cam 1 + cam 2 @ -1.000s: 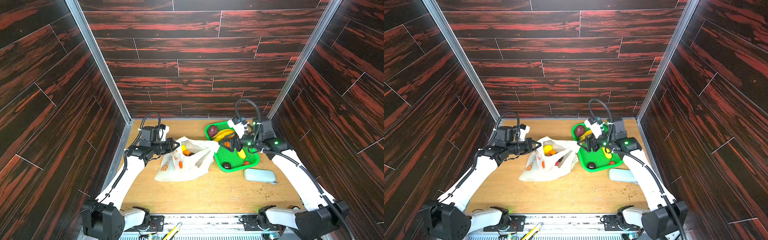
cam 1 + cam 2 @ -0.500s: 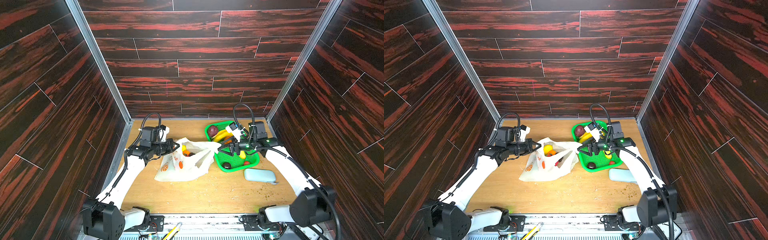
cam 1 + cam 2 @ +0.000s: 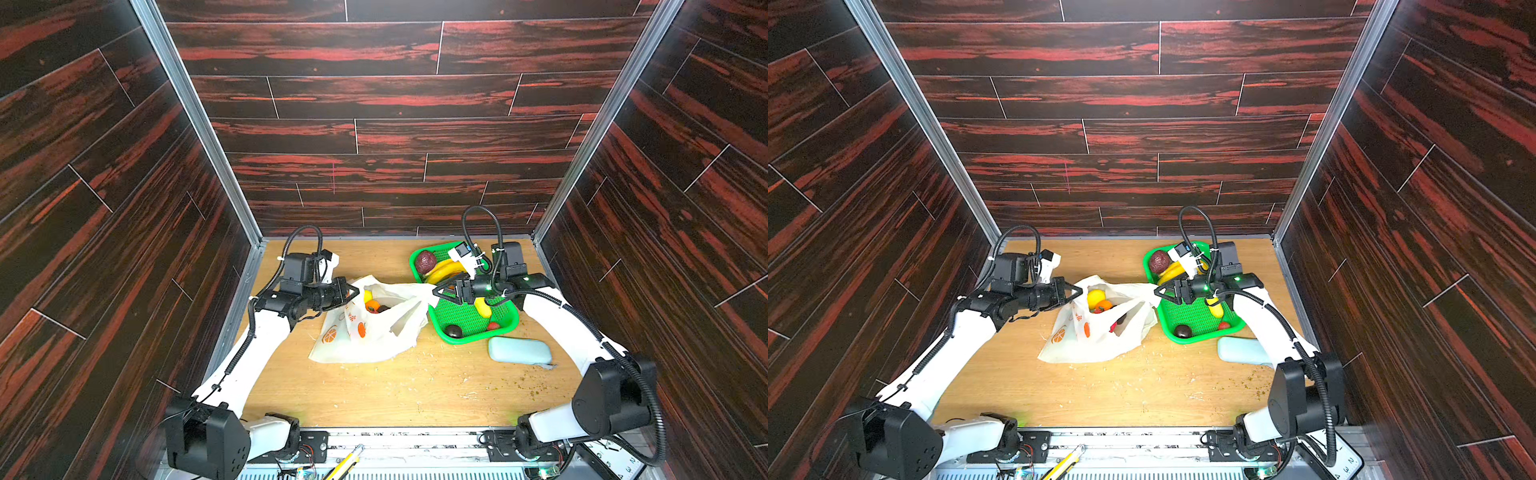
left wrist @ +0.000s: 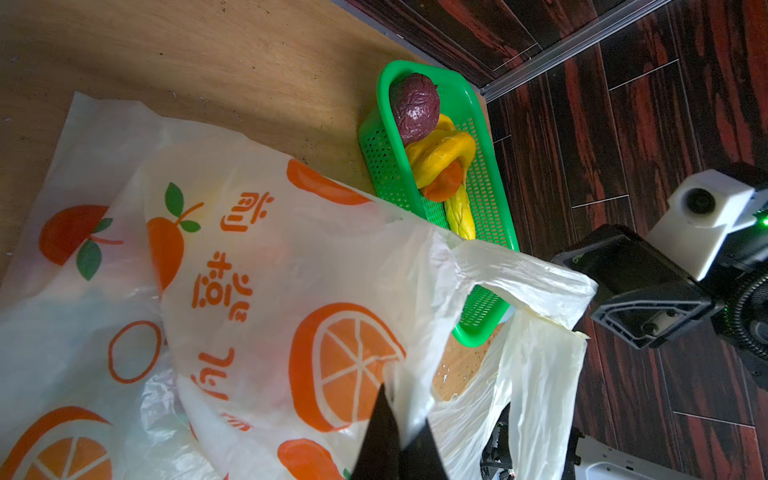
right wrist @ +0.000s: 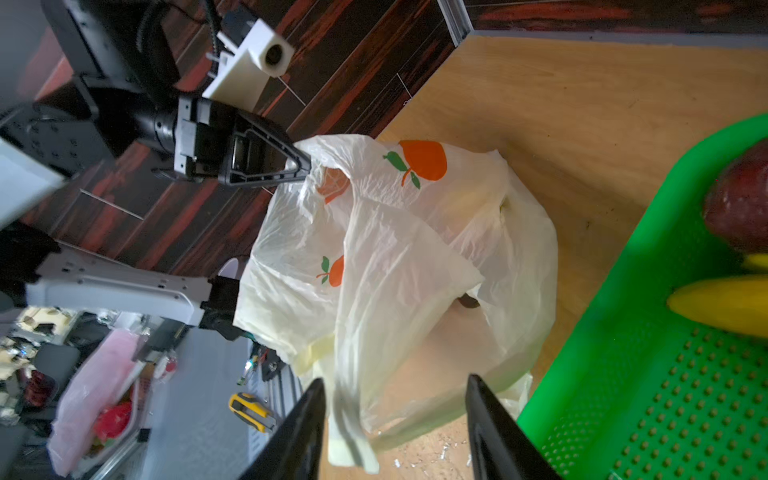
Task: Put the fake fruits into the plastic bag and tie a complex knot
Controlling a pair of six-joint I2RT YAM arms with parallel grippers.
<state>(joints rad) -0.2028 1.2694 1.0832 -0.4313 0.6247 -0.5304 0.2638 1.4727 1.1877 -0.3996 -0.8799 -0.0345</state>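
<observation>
The cream plastic bag (image 3: 370, 328) (image 3: 1100, 328) lies open mid-table, with a lemon (image 3: 1095, 297) and an orange (image 3: 1104, 306) showing inside. My left gripper (image 3: 353, 293) (image 4: 401, 409) is shut on the bag's left rim. At the bag's right side, my right gripper (image 3: 436, 291) (image 5: 395, 379) has its jaws apart around the bag's strap handle (image 5: 349, 432). More fake fruits lie in the green basket (image 3: 465, 340): a dark purple ball (image 3: 424, 262), bananas (image 3: 442, 270), a strawberry (image 3: 493, 326) and a dark ball (image 3: 453, 331).
A pale blue pouch (image 3: 519, 350) lies in front of the basket at the right. Dark wood-pattern walls close in the back and both sides. Crumbs dot the wooden table (image 3: 415, 395) near its front edge.
My right gripper has sunk a little beside the bag's right handle, and its jaws have narrowed. The left gripper has kept its hold and place.
</observation>
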